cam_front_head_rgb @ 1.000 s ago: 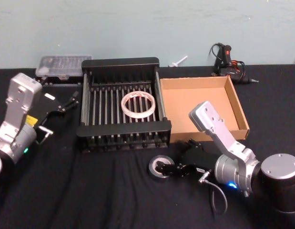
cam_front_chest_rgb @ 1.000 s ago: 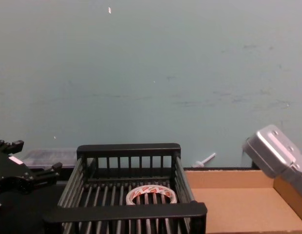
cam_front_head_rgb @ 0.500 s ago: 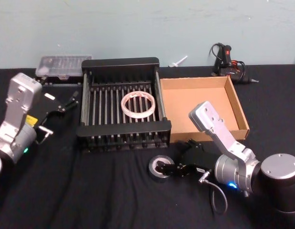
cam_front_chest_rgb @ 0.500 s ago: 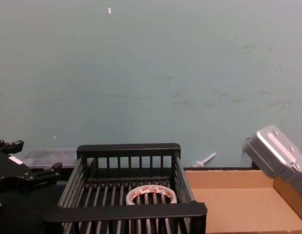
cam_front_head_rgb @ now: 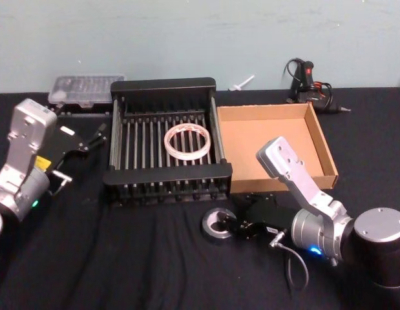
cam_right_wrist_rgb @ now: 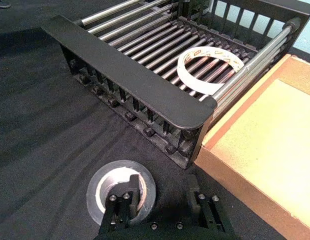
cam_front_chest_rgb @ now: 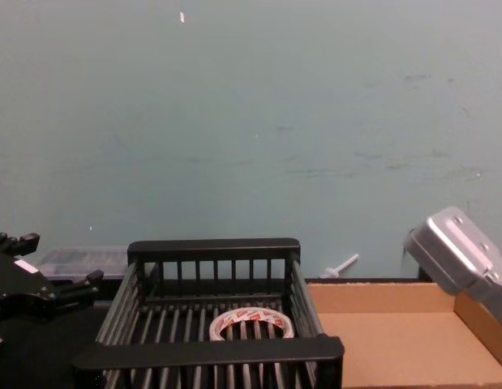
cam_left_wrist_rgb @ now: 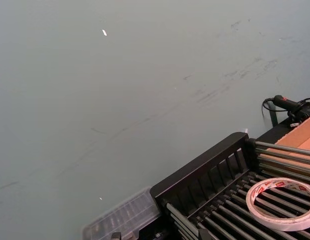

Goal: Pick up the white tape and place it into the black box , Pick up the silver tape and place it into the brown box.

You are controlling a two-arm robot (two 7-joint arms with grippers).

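Since a second ago, our right end effector (cam_front_head_rgb: 224, 226) has been closing its fingers at the silver tape (cam_front_head_rgb: 217, 227), and the roll now looks a touch lifted or tilted on the black worktop (cam_front_head_rgb: 122, 258), its pale core showing. From the right wrist view, one finger (cam_right_wrist_rgb: 122, 210) reaches down into the hollow centre of the silver tape (cam_right_wrist_rgb: 120, 192) while the other finger (cam_right_wrist_rgb: 205, 210) sits outside the roll toward the brown box (cam_right_wrist_rgb: 265, 135), so we read the fingers as spread fairly wide and straddling the rim, not yet clamped on it. The roll lies on the worktop just in front of the black box (cam_front_head_rgb: 167, 182), near its front right corner.

We see the white tape (cam_front_head_rgb: 187, 141) lying flat on the slatted floor of the black box, right of centre. The brown box (cam_front_head_rgb: 326, 145) stands touching the black box's right side, its floor bare.

Our left end effector (cam_front_head_rgb: 83, 143) hangs parked to the left of the black box, fingers parted. A clear plastic case (cam_front_head_rgb: 83, 89) lies behind it by the wall.
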